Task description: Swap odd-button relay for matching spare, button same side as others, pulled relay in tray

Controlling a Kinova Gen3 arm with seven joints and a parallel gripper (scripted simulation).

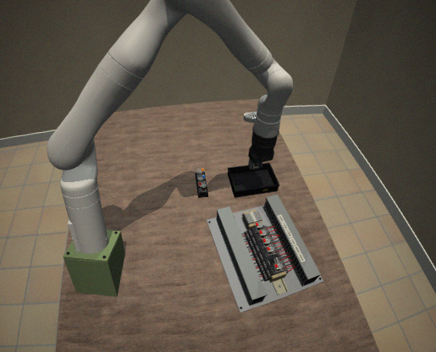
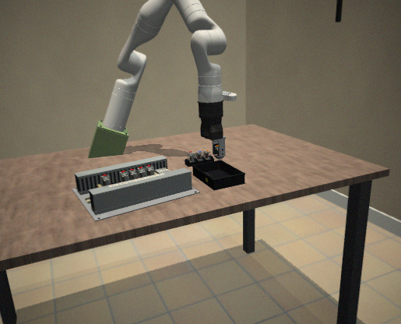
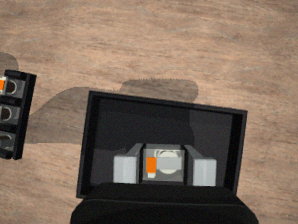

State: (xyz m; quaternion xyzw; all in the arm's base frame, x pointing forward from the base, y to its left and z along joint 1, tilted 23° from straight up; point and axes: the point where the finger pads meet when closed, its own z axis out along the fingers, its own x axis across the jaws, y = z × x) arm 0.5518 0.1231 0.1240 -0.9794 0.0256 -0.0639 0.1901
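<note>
Gripper: I am closed on the orange-button relay, one finger along each side.
Tray: In the top view, I hang at the far edge of the black tray; its visible floor holds no relay.
Held relay: My wrist view sets it against the tray's dark interior, framed by the rim; its exact height I cannot tell.
Spare rack: The rack stands left of the tray, a strip of bare desk between them, carrying red, blue and orange spares.
Panel: The grey panel lies on the near side of the tray, its raised ducts flanking five red-button relays.
Socket room: One opening shows between the nearest red-button relay and the other four.
</note>
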